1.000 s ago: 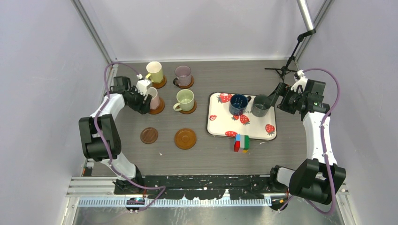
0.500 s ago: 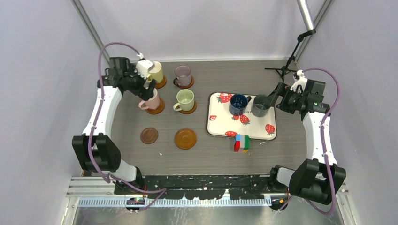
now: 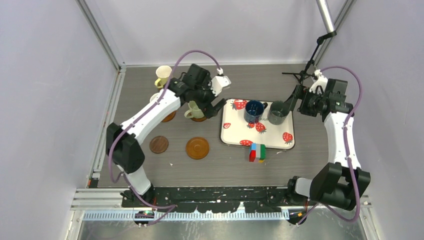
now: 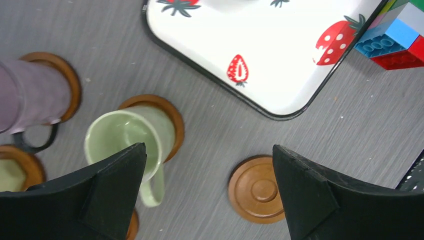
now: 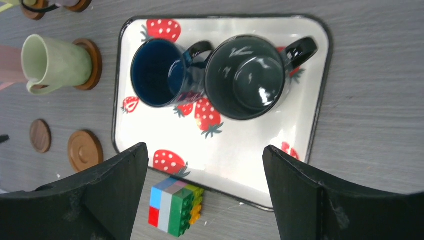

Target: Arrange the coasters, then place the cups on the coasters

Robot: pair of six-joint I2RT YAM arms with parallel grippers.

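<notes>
Cup-placing step: blue cup, grey cup on tray, centre right; left claw, right claw apart, empty; next grasp one

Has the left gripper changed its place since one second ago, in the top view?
Yes. The left gripper went rightward, toward the strawberry tray, which stayed in place. It is now by the light green cup, near the tray's left edge.

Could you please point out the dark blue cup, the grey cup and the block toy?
dark blue cup [image 5: 157,75]: right wrist view, its interior.
grey cup [image 5: 250,75]: right wrist view, its middle.
block toy [image 5: 180,210]: right wrist view, green part.
</notes>
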